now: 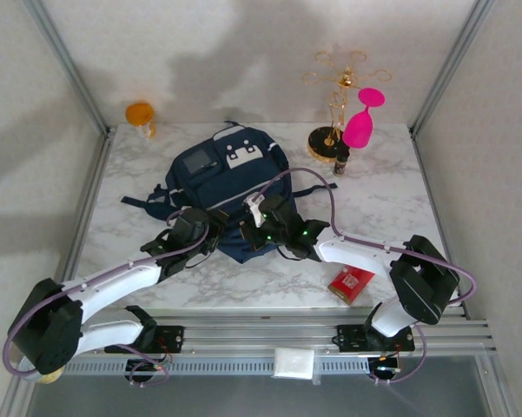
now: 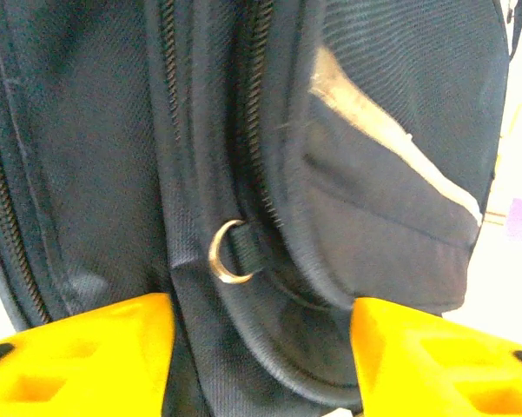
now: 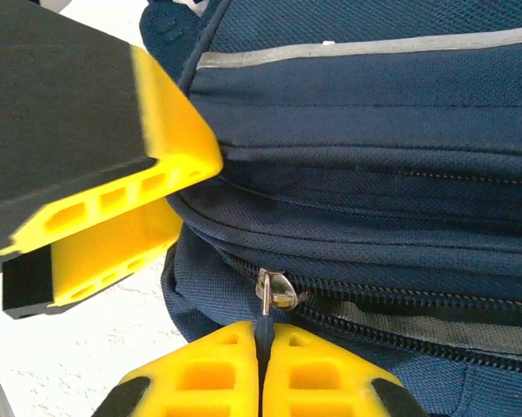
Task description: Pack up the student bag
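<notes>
**Two hands meet at a backpack's zip**

Pressed together at the bottom of the right wrist view, the yellow fingers (image 3: 213, 378) of the right hand (image 3: 261, 369) are closed on the dark zip pull (image 3: 264, 328) of the student bag (image 3: 373, 174). The pull hangs from a silver slider (image 3: 274, 291) on one of the bag's zip lines. The left hand (image 3: 113, 200), black and yellow, sits just beside the bag's left edge in that view.

In the left wrist view, the left hand's fingers (image 2: 87, 356) stand wide apart and open. Navy fabric and a small metal ring (image 2: 229, 253) on a dark loop lie between and beyond them. Whether the fingers touch the cloth cannot be told.

From above, the student bag (image 1: 230, 174) lies flat in the middle of the marble worktop (image 1: 391, 208), with its white patches facing up. Both arms reach in from the near edge, and the left hand (image 1: 200, 228) and right hand (image 1: 261, 221) sit side by side on the bag's near end.

A red box (image 1: 352, 283) lies on the near right of the worktop. An orange cup (image 1: 140, 115) stands at the far left corner. A gold stand (image 1: 337, 100), a pink glass (image 1: 362, 122) and a small dark bottle (image 1: 340, 161) are grouped at the far right.
</notes>
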Motion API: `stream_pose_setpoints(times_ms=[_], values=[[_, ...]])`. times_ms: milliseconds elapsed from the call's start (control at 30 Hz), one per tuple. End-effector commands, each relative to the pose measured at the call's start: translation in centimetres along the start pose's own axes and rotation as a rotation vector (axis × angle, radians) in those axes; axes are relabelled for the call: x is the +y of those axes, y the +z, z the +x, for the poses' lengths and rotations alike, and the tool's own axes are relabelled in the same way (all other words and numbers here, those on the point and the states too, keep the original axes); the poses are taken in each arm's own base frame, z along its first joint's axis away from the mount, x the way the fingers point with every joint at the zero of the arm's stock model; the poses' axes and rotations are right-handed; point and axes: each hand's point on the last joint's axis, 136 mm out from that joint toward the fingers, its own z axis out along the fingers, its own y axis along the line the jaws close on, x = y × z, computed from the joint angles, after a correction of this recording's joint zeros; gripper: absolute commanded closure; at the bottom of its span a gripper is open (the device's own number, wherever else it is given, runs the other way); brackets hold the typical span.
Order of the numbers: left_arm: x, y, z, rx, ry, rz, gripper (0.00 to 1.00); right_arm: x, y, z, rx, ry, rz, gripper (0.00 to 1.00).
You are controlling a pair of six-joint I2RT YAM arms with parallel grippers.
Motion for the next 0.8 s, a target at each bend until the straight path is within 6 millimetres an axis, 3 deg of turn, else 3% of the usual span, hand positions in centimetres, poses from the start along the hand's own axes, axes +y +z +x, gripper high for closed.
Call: stream_pose_setpoints(times_ms=[0,100,133,300,400,567,633,733,767], values=[[-1.6,0.6,-1.9,-0.122,-0.07,0.028,0.53,1.1,-0.5,-0.8,-0.042,-0.059,-0.033,1.0],[-0.7,1.1,-2.4,-0.157,-0.053,-0.014,0.67,0.4,-0.6,-0.8,-0.029,-0.087,0.01,1.0],[-0.4,0.9,-3.0,-0.19,-0.046,-0.034,0.76,0.2,-0.7,-0.7,-0.021,-0.093,0.023,1.0],[-0.8,-1.8,-6.6,-0.33,0.046,-0.091,1.0,-1.7,-1.7,0.6,0.013,-0.104,0.11,1.0],[-1.0,-3.4,-9.0,-0.353,0.128,-0.112,1.0,-2.4,-2.9,1.1,0.016,-0.081,0.126,1.0],[1.8,-5.7,-13.5,-0.387,0.208,-0.241,1.0,-5.7,-3.9,1.0,-0.001,0.024,0.172,1.0],[2.0,-6.0,-14.5,-0.386,0.256,-0.251,1.0,-4.7,-3.5,0.0,-0.018,-0.003,0.139,1.0],[1.7,-5.5,-14.9,-0.33,0.288,-0.248,1.0,-0.5,-2.1,-1.4,-0.034,-0.074,0.04,1.0],[1.4,-5.4,-14.8,-0.312,0.293,-0.242,0.92,0.7,-1.5,-1.8,-0.04,-0.09,0.018,1.0]])
